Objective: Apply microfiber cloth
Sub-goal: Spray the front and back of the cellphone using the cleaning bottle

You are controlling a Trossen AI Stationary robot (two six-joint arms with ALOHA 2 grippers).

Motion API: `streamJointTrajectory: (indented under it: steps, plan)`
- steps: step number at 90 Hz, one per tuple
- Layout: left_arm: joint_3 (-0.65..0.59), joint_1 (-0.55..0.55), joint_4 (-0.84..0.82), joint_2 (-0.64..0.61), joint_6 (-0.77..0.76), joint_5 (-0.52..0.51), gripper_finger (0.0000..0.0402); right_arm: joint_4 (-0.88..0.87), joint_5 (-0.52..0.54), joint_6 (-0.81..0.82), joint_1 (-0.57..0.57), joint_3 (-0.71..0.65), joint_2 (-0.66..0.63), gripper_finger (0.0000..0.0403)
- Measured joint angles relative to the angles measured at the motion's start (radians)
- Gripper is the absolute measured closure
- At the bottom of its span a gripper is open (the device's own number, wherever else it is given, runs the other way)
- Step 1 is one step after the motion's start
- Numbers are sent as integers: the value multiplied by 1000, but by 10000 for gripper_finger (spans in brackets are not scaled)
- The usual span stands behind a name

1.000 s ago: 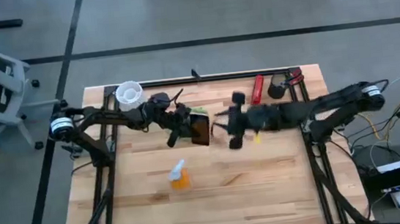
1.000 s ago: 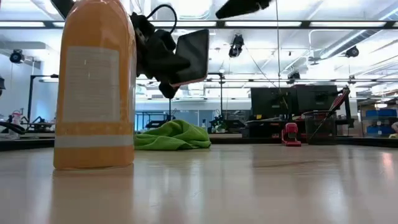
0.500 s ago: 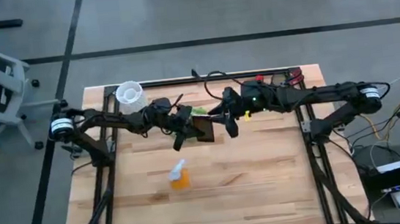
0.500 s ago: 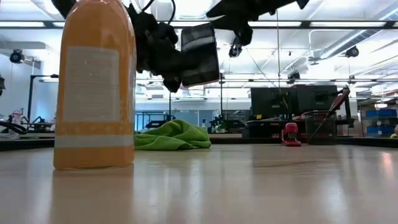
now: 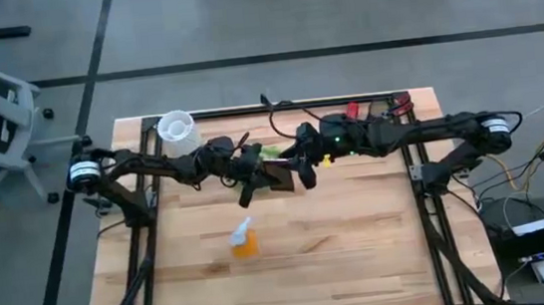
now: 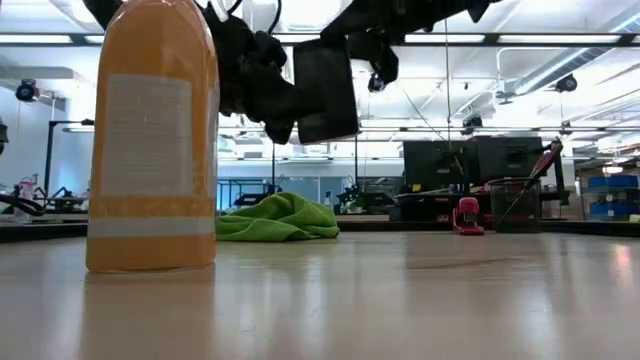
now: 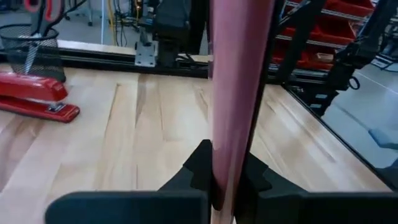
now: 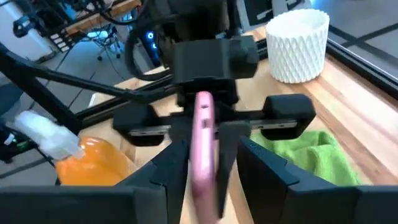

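My left jaws (image 5: pixel 252 173) stay clenched on the phone (image 6: pixel 325 88), held edge-up above the bench (image 5: pixel 361 244). My right jaws (image 5: pixel 303 165) have swung in around it. The microfiber cloth (image 6: pixel 280 218) lies untouched behind, so wiping hasn't started.

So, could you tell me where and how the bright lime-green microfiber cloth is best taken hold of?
Probably by its raised hump, coming straight down from above. The lime-green microfiber cloth lies crumpled on the wooden table, edges flat against the wood, so only the bunched folds on top offer something to pinch. The left gripper is busy holding a pink-edged phone.
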Motion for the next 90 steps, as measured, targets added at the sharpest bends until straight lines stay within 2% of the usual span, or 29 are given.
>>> streamJointTrajectory:
  steps: [18, 48, 58, 90]
  plan:
    - [0, 0, -1, 0, 2, 2, 394, 69, 6, -12, 0, 0, 13, 324]
    - [0, 0, 9, 2, -15, -10, 394, 62, 7, -21, 0, 0, 17, 366]
    - [0, 0, 9, 2, -28, -20, 394, 62, 10, -51, 2, 0, 17, 362]
    - [0, 0, 24, 1, -69, -25, 394, 61, 9, -81, 2, 0, 20, 315]
